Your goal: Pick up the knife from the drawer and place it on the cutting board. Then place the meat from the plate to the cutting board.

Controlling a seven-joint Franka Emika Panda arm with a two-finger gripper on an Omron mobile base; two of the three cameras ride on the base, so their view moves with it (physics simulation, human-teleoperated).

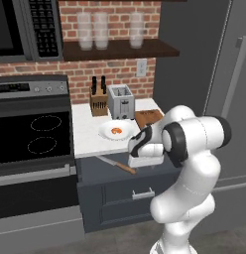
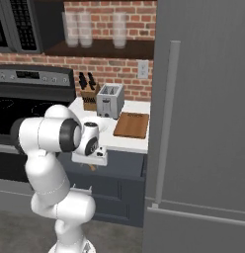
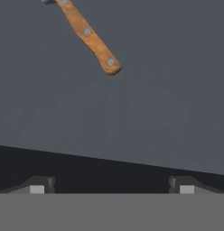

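Well, from the left base view the knife (image 1: pixel 116 164) lies slantwise in the open drawer (image 1: pixel 95 168), just left of the arm's hand; the meat (image 1: pixel 115 131) sits on the plate (image 1: pixel 118 130), with the cutting board (image 1: pixel 148 117) beside it on the counter (image 1: pixel 88 134). From the right base view the board (image 2: pixel 131 124) shows whole, and the arm folds low over the drawer. Looking along the claw (image 3: pixel 111 186), fingers spread wide and empty, the knife's wooden handle (image 3: pixel 89 36) lies ahead, well apart.
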